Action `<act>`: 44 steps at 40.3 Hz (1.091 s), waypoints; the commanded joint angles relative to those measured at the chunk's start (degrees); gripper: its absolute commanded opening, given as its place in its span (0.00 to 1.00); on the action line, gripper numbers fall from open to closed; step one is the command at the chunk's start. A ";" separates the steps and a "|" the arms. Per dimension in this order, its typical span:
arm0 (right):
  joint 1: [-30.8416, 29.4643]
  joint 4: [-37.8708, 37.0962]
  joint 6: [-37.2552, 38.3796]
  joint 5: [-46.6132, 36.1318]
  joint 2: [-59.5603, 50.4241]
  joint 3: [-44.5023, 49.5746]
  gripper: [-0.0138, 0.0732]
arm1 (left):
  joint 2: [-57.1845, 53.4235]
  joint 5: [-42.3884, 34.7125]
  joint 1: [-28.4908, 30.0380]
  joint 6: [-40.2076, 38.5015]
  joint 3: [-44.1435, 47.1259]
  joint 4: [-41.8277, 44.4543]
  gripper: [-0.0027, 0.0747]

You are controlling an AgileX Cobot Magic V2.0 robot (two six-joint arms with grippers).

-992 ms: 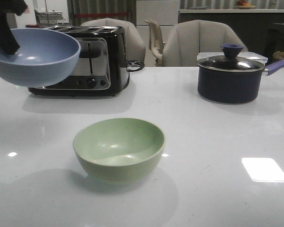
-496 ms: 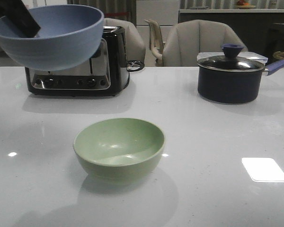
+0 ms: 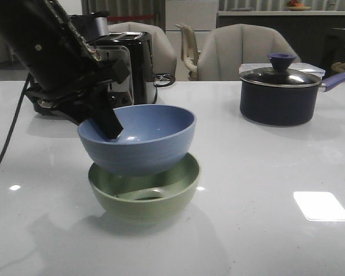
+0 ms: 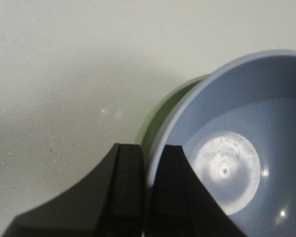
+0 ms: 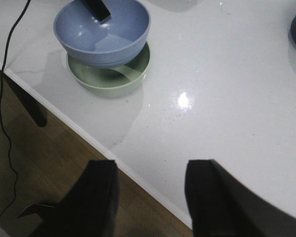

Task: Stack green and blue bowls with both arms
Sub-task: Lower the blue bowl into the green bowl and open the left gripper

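Observation:
The dusty blue bowl (image 3: 139, 141) is held tilted over the pale green bowl (image 3: 146, 198) at the table's front middle. My left gripper (image 3: 107, 127) is shut on the blue bowl's left rim, one finger inside, one outside. In the left wrist view the gripper (image 4: 149, 160) pinches the blue bowl's (image 4: 241, 163) rim, with the green bowl (image 4: 160, 118) just beneath. In the right wrist view both the blue bowl (image 5: 102, 30) and the green bowl (image 5: 111, 79) show far off. My right gripper (image 5: 150, 173) is open and empty over the table's front edge, out of the front view.
A black toaster (image 3: 129, 63) stands behind the left arm. A dark lidded saucepan (image 3: 280, 95) with a purple handle stands at the back right. Chairs stand behind the white table (image 3: 264, 172). A black cable (image 5: 7, 89) hangs past the table edge (image 5: 84, 133).
My left arm has swung the blue bowl from high at the back left down and right, over the green bowl.

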 commanded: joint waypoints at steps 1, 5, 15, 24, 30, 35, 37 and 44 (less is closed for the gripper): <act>-0.03 -0.18 -0.49 -3.93 0.12 -1.37 0.66 | -1.70 -1.97 -0.42 0.06 -2.00 -2.69 0.17; -0.03 -0.18 -0.49 -3.93 0.12 -1.37 0.66 | -0.59 -1.85 -0.42 0.06 -2.00 -3.08 0.17; -0.03 -0.18 -0.49 -3.93 0.12 -1.37 0.66 | 0.28 -2.29 -0.42 1.68 -2.00 -4.50 0.48; -0.03 -0.18 -0.49 -3.93 0.12 -1.37 0.66 | 0.28 -2.53 -0.42 2.45 -2.00 -4.51 0.69; -0.03 -0.18 -0.49 -3.93 0.12 -1.37 0.66 | -0.60 -2.28 -0.42 3.04 -2.35 -4.51 0.69; -0.03 -0.18 -0.49 -3.93 0.12 -1.37 0.66 | -2.95 -1.93 -0.42 3.04 -3.03 -3.78 0.68; -0.03 -0.18 -0.49 -3.93 0.12 -1.37 0.66 | -4.63 -1.93 -0.42 3.04 -3.03 -2.99 0.68; -0.03 -0.18 -0.49 -3.93 0.12 -1.37 0.66 | -11.05 -0.14 -0.42 3.04 -3.03 1.75 0.68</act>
